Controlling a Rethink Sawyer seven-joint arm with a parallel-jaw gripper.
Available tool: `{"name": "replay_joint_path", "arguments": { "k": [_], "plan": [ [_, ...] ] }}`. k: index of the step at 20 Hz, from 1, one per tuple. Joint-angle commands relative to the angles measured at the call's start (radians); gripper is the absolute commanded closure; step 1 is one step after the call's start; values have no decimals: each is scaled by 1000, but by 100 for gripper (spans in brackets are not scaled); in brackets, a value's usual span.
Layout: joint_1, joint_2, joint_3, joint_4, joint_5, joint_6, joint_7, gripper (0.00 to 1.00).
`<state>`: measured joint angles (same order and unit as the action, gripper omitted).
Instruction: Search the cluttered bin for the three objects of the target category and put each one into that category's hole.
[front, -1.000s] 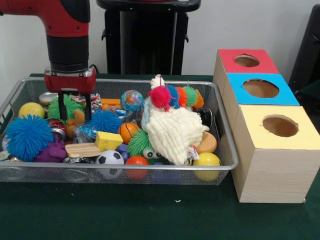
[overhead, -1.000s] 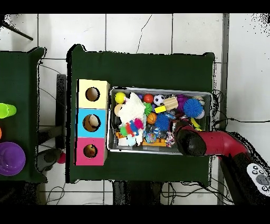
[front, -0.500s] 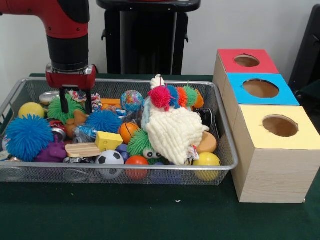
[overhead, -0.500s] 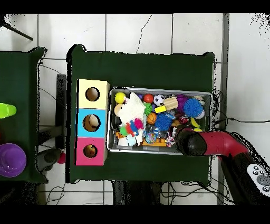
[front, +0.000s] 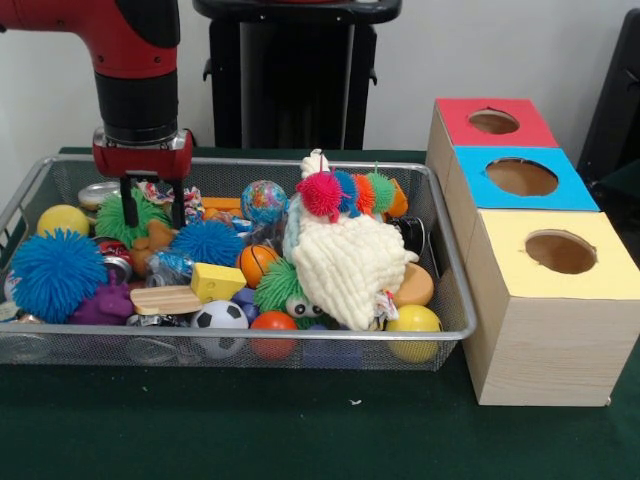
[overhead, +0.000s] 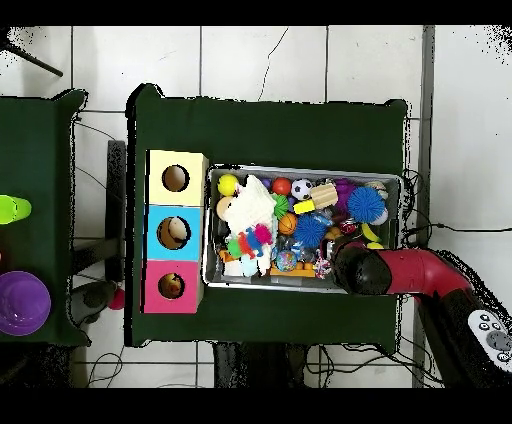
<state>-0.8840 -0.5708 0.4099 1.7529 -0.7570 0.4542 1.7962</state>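
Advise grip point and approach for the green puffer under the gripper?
Take the green puffer across its round middle, coming straight down. The gripper hangs open with a finger on either side of it. The ball is soft and round, so probably no side is better. An orange toy crowds its front, so keep the fingers left-right.

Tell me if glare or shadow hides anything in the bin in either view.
Front view: even light, no glare; the bin and green puffer ball show clearly. Overhead view: the arm covers the gripper and the bin's corner.
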Motion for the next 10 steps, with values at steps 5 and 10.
{"name": "replay_joint_path", "arguments": {
  "k": [5,10],
  "plan": [
    [3,51,51,-72,5,-51,-11,0],
    [-2,57,60,-68,13,-100,21,0]
  ]
}}
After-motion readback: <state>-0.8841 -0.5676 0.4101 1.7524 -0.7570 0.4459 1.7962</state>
